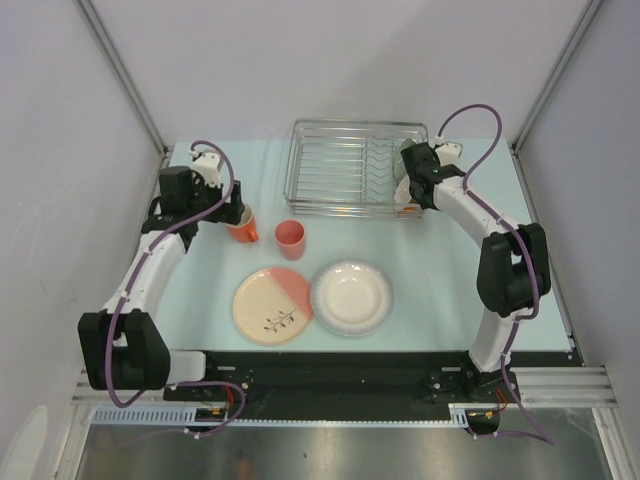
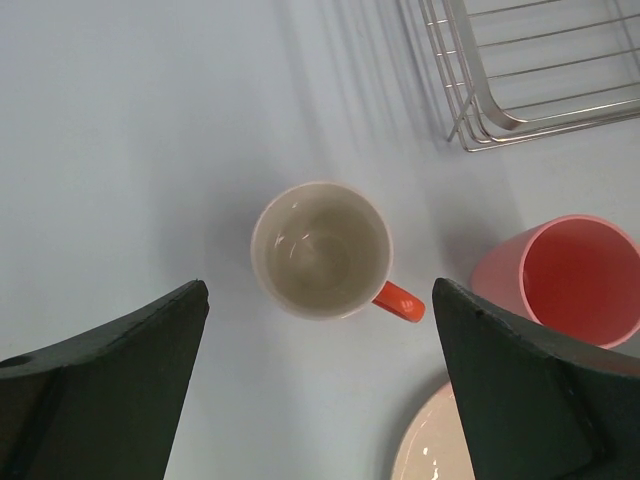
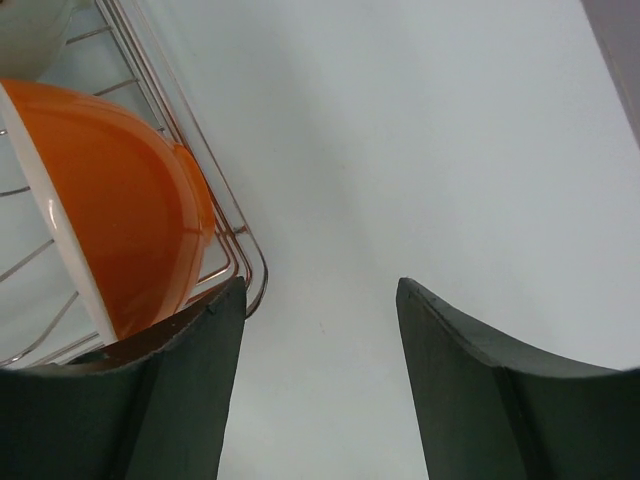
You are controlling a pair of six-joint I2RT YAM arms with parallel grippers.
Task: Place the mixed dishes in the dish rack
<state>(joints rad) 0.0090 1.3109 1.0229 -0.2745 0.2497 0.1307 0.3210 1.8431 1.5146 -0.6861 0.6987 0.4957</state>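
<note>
- Orange mug (image 2: 320,250) stands upright below left gripper (image 2: 320,295), seen between its spread fingers, untouched.
- Right gripper (image 3: 320,290) gapes empty; orange bowl (image 3: 120,220) in dish rack (image 3: 243,255) beside one finger.

Mug (image 2: 320,250), cup (image 1: 290,240), 2 plates (image 1: 272,306) outside rack (image 1: 340,205)

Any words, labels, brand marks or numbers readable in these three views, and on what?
None readable in any view.
No text shows on the orange mug, pink cup, white plate or dish rack.
The cream-and-pink plate carries only a leaf sprig drawing, not lettering.
</note>
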